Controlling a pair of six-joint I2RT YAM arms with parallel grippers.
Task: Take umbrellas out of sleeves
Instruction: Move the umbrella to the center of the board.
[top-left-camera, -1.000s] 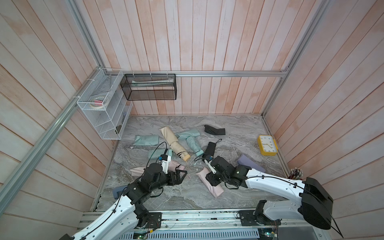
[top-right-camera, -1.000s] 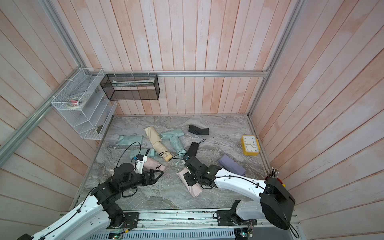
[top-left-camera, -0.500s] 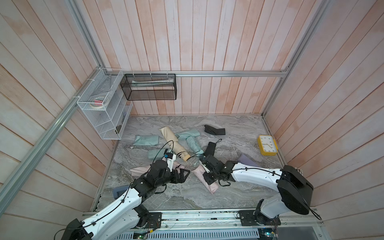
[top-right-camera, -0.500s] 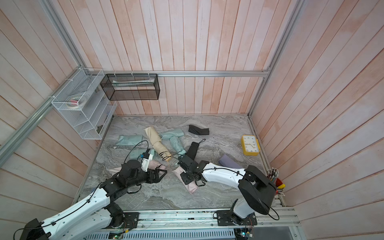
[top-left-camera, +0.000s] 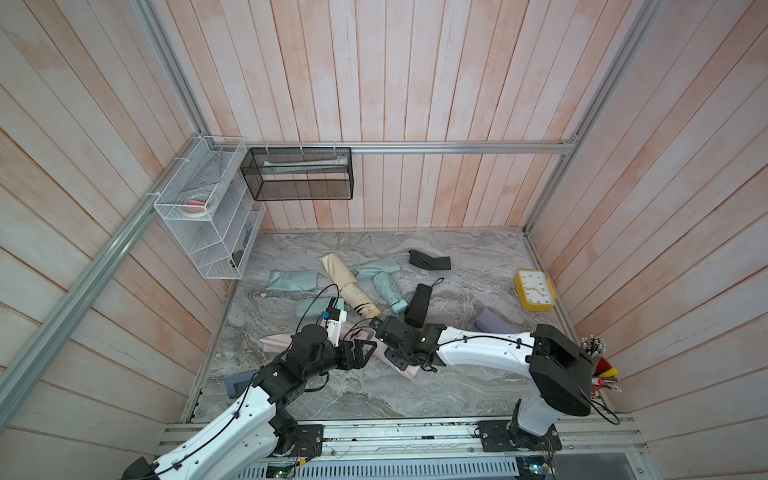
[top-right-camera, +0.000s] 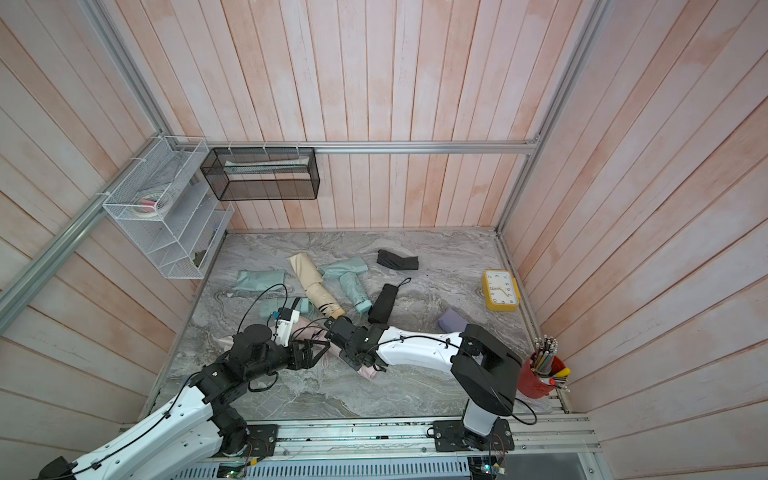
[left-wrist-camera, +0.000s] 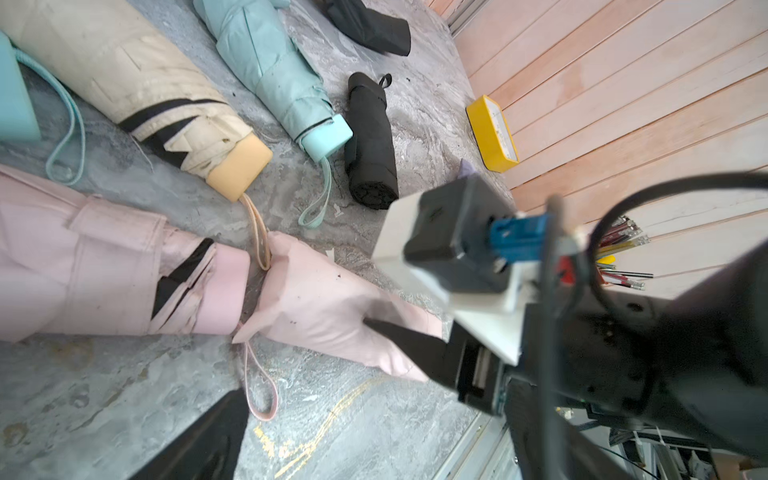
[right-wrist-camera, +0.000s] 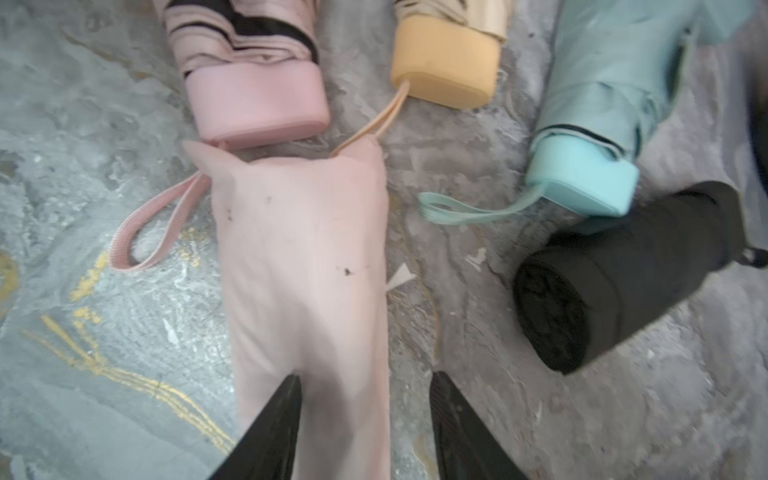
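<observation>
Marble tabletop (top-left-camera: 478, 291): my R gripper (right-wrist-camera: 363, 386) half-open, one finger on pink sleeve (right-wrist-camera: 299, 249), not clamped; L gripper (top-left-camera: 362, 353) wide open, empty.

On the table (top-left-camera: 457, 399), umbrellas (top-left-camera: 350, 286) and sleeves (top-left-camera: 291, 280) lie left of the clock (top-left-camera: 535, 289); the pen cup (top-right-camera: 540, 376) stands before it, and the rack (top-left-camera: 203, 232) hangs far left.

the pink sleeve (right-wrist-camera: 303, 270) runs off the right wrist view's edge between the right gripper's (right-wrist-camera: 365, 376) fingers — in both top views that gripper covers its middle
</observation>
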